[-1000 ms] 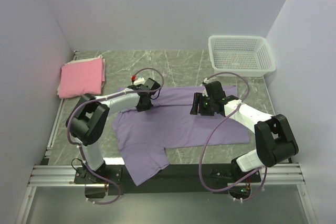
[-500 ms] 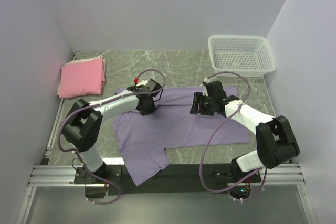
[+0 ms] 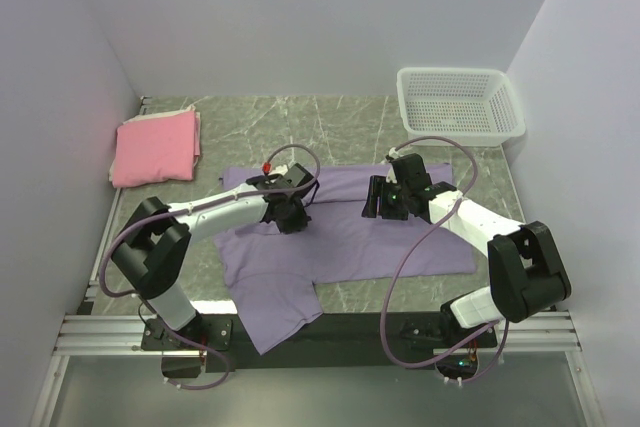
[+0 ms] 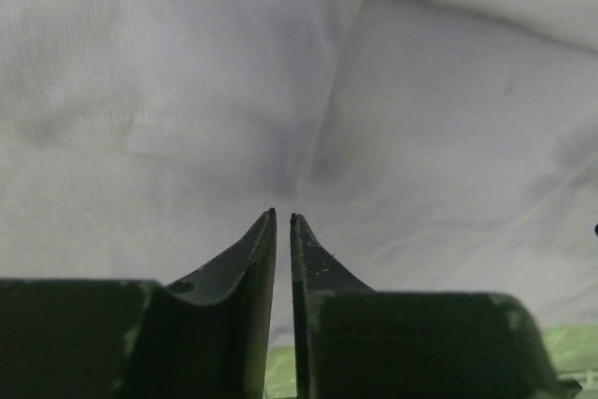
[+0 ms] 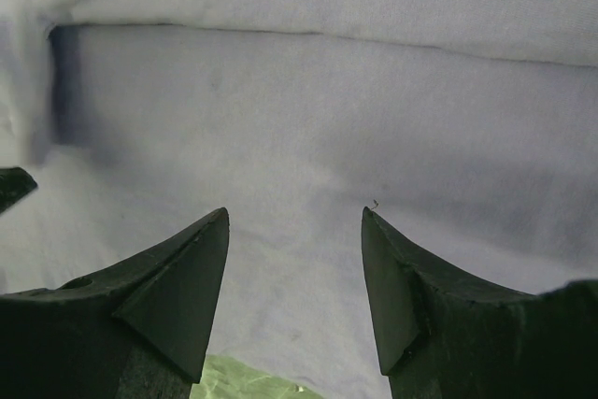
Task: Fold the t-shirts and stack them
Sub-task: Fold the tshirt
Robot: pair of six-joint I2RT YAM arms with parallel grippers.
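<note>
**Both tools low over the purple shirt, pink one waiting in the corner**

The lavender t-shirt (image 3: 350, 237) lies spread across the middle of the table (image 3: 350, 117). One end of it trails over the near edge on the left side. The left tool (image 3: 295, 219) sits low over the left part of that shirt. From its own wrist camera its fingers are narrow, only a thin slit between the tips, and I see no cloth caught in the slit. The right tool (image 3: 375, 202) is down over the far right part of the same shirt. Its fingers stand wide apart and hold nothing, and a fold line runs across the cloth just ahead of them.

The pink t-shirt (image 3: 155, 147) lies as a neat rectangle in the far left corner, well apart from both arms. A white mesh basket (image 3: 450, 72) stands in the far right corner.
</note>
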